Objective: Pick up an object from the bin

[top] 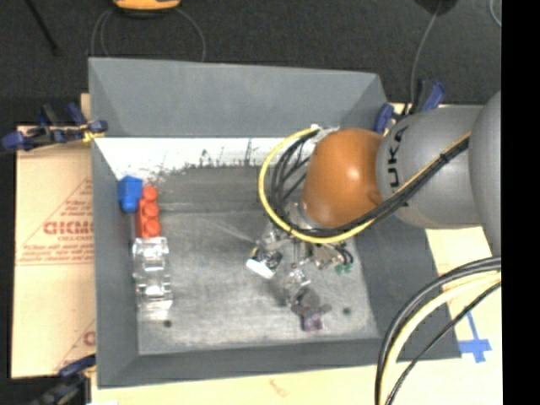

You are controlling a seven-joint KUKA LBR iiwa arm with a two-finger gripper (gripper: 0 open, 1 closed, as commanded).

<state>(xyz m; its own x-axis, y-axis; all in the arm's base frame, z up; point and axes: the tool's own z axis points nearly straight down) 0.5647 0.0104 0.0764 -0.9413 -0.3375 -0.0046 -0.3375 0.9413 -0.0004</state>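
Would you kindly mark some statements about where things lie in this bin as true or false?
1. A blue block lies near the bin's left wall. True.
2. The orange pieces lie to the right of the gripper. False: they lie far to its left, right beside the blue block.
3. A clear plastic piece lies nearer the front wall than the orange pieces. True.
4. The gripper is over the blue block. False: it is in the bin's right half, among a few small loose things.
5. A small purple thing lies between the gripper and the front wall. True.
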